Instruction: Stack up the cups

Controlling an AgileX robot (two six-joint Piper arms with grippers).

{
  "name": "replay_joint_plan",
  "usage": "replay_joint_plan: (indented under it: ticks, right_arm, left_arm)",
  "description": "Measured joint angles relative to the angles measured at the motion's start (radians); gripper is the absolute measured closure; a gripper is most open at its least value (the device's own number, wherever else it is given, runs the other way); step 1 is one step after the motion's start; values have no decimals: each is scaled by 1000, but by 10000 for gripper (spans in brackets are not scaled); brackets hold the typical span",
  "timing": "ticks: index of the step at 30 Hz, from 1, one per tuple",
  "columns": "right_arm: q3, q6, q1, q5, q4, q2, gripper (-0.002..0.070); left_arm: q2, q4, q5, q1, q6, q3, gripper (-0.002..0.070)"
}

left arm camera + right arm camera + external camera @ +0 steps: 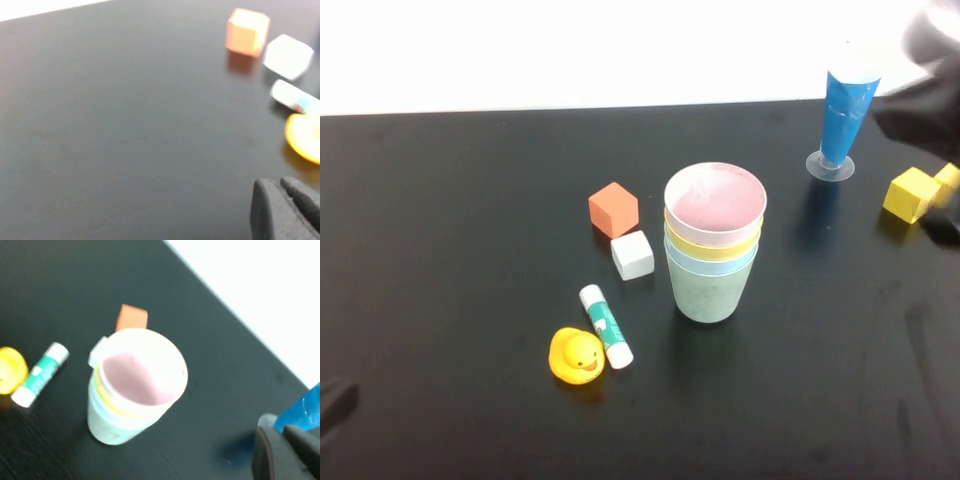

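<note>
The cups stand nested in one upright stack at the middle of the black table. The pink cup [715,200] is on top, over the yellow [712,243], the light blue [710,262] and the pale green cup [710,292] at the bottom. In the right wrist view the stack [107,425] shows from above, apart from my right gripper [280,432]. That gripper is shut on nothing and hangs blurred at the far right [920,115] by the blue cone. My left gripper [277,185] is shut and empty, raised over bare table at the near left [335,405].
A tall blue cone [844,115] on a clear foot stands at the back right, with yellow blocks [910,193] beside it. Left of the stack lie an orange cube [614,209], a white cube [632,255], a glue stick [606,325] and a rubber duck [576,356].
</note>
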State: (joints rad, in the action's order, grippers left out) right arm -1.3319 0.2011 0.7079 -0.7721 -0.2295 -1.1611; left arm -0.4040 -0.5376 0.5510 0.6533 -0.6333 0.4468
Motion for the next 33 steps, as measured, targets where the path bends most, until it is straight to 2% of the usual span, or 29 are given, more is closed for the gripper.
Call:
replay_joint_plan:
  ticks: [6,14,20,30,33]
  right_arm:
    - [373,-1,0,263,30,278,654]
    - [663,-2,0,508,109,548,655]
    - [730,-4,0,516,112,644,656]
    - [824,-4,0,503,112,648,657]
    - [848,-12,0,446,112,650,657]
  left_arm:
    - [75,-266,10,0,-236,-36,676]
    - [79,-328,13,0,-272,-37,676]
    - [79,-330,13,0,-274,-37,676]
    - [79,-331,13,0,-275,-37,676]
    - [79,-332,13,0,-276,-37,676]
